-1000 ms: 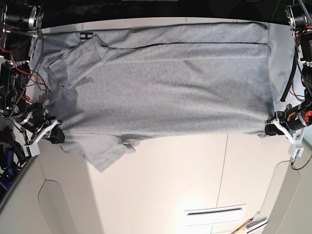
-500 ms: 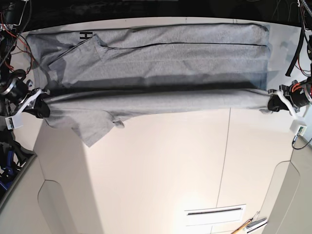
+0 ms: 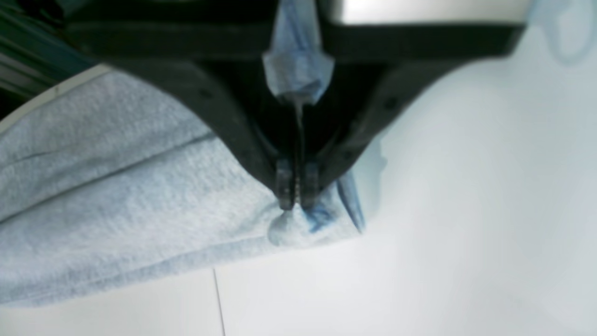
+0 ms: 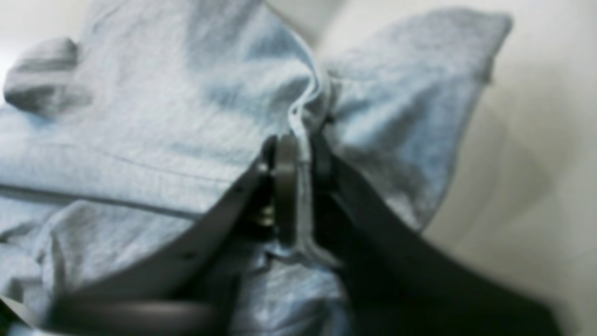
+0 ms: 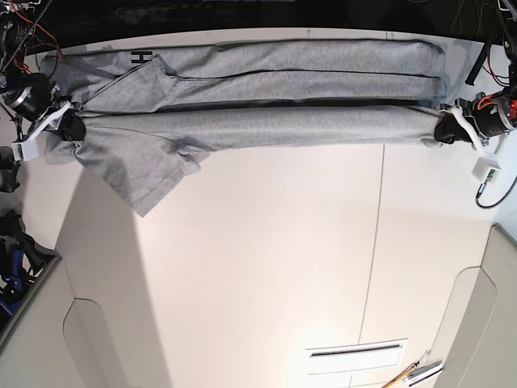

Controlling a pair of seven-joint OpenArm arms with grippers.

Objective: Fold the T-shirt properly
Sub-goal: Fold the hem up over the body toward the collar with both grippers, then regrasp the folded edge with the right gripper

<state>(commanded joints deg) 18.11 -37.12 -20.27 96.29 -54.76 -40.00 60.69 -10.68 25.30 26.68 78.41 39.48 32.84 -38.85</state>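
Jaws of left gripper (image 5: pixel 443 129), right gripper (image 5: pixel 71 125) clamp T-shirt (image 5: pixel 266 121); black "H" visible.

Black gripper (image 3: pixel 295 196) arms with round screws, white brackets, red wiring.

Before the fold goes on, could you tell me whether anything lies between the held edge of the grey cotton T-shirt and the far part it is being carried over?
Nothing visible does: both grippers clamp the heather-grey T-shirt; only its own fabric lies ahead.

Bright, even light; blurred wrist views
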